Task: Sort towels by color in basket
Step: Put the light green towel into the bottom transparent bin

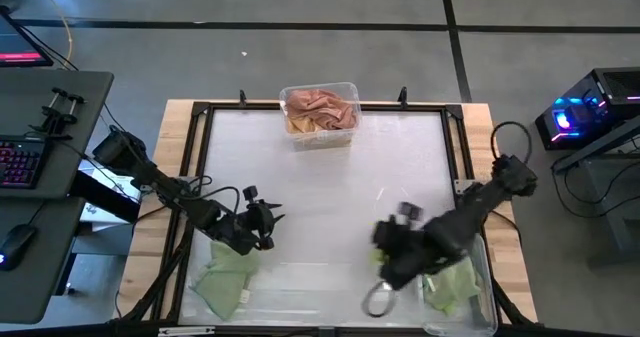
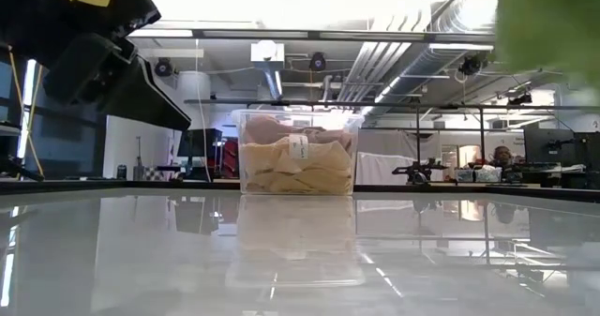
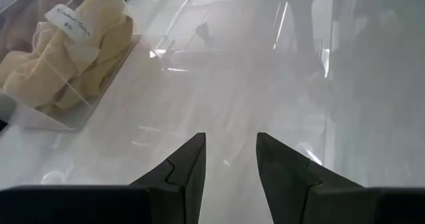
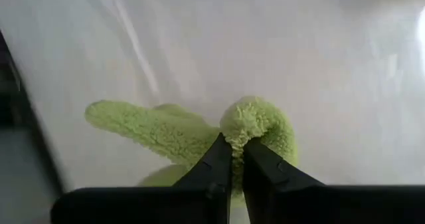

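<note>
A clear plastic bin (image 1: 320,115) (image 2: 298,157) stands at the table's far edge, holding salmon-pink cloth above mustard towels (image 3: 63,64). Light green towels (image 1: 228,275) lie in a heap near the table's left near corner. Another green heap (image 1: 457,282) lies by the right near corner, partly under the right arm. My left gripper (image 1: 270,220) (image 3: 230,139) hovers open over bare table just beyond the left heap. My right gripper (image 1: 386,259) (image 4: 238,143) is shut on a light green towel (image 4: 179,134). A green blur (image 2: 548,21) fills the low view's upper right. My right gripper pinches a bunched fold (image 4: 251,121) of the green towel between its two fingers. The fold bulges up past the fingertips. The rest of the towel spreads out beyond the fingers over the white table. Whether any part rests on the table, I cannot tell.
The white tabletop (image 1: 330,192) between the bin and the arms is bare and glossy. A black frame (image 1: 195,177) edges the table. A desk with a keyboard (image 1: 20,162) stands to the left. Lit electronics (image 1: 580,117) stand to the right.
</note>
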Robot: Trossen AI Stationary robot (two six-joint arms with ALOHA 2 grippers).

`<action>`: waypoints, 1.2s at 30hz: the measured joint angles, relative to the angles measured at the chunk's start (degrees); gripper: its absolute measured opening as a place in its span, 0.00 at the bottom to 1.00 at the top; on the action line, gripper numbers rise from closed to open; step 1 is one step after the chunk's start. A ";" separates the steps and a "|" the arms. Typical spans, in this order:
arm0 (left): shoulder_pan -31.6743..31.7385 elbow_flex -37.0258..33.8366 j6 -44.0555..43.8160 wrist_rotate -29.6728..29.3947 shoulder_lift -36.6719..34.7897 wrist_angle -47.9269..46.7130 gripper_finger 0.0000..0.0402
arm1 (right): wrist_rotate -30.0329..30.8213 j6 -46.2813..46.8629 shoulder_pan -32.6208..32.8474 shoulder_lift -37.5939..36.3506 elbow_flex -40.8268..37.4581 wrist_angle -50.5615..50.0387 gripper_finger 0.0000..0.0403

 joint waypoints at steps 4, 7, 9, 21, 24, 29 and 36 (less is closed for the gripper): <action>0.00 0.00 0.06 -0.18 0.85 1.20 0.30 | -8.26 15.50 5.98 -1.94 6.66 -5.16 0.04; 0.32 0.00 0.54 -1.13 2.11 2.42 0.30 | -7.16 28.61 11.65 -2.88 9.02 -6.79 0.03; 0.50 -0.01 0.62 -1.54 3.14 4.20 0.30 | -8.10 36.10 15.77 -3.26 7.61 -7.48 0.02; 2.21 0.00 4.38 -0.69 5.90 8.39 0.30 | -27.70 65.58 25.35 -3.97 -13.66 -4.82 0.05; 2.48 -0.03 7.10 -0.67 5.64 10.18 0.30 | -28.20 62.91 24.36 -3.95 -17.48 -0.72 0.05; 3.55 0.02 11.09 -0.39 5.62 14.11 0.30 | -27.67 55.59 20.98 -3.95 -20.97 1.71 0.05; 4.38 0.00 13.12 1.32 5.62 16.42 0.30 | -34.15 48.03 16.77 -3.95 -18.14 1.14 0.17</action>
